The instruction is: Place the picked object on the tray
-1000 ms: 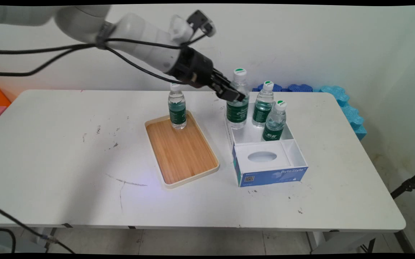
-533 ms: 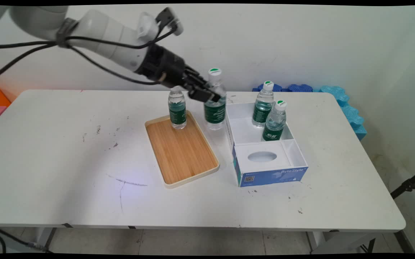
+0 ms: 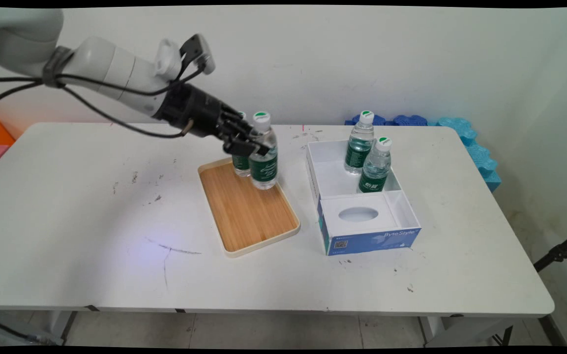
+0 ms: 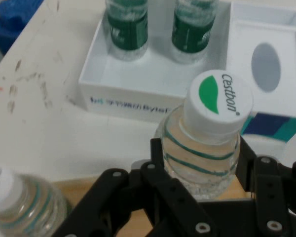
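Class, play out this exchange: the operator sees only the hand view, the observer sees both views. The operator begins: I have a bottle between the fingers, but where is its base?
Observer: The held bottle has its base over the wooden tray, at the far right part; I cannot tell whether it touches.
Operator: The two bottles in the box are cut off at the top. Are they capped?
Observer: Yes, the far bottle and the near bottle each carry a white cap.
Operator: And the blurred bottle beside me?
Observer: That tray bottle stands upright at the tray's far end.
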Action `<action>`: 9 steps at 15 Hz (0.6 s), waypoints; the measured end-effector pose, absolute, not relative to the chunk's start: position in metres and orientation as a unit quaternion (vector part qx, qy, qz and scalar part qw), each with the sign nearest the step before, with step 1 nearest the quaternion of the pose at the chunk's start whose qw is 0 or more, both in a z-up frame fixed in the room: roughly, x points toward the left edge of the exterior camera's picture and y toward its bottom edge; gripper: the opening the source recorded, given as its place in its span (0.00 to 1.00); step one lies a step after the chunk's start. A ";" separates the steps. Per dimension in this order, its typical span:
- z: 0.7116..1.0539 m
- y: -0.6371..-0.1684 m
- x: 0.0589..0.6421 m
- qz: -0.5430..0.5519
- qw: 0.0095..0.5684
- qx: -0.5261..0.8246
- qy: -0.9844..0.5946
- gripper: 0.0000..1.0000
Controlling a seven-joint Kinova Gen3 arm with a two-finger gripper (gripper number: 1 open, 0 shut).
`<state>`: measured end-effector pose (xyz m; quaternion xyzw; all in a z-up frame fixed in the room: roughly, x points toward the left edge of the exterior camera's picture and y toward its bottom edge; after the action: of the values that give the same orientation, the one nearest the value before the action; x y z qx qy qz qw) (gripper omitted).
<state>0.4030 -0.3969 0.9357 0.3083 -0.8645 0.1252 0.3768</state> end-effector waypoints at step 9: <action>0.896 -0.389 0.435 0.127 0.361 0.316 -0.868 0.00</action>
<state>0.4353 -0.3889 0.8962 0.3162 -0.8680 0.1270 0.3613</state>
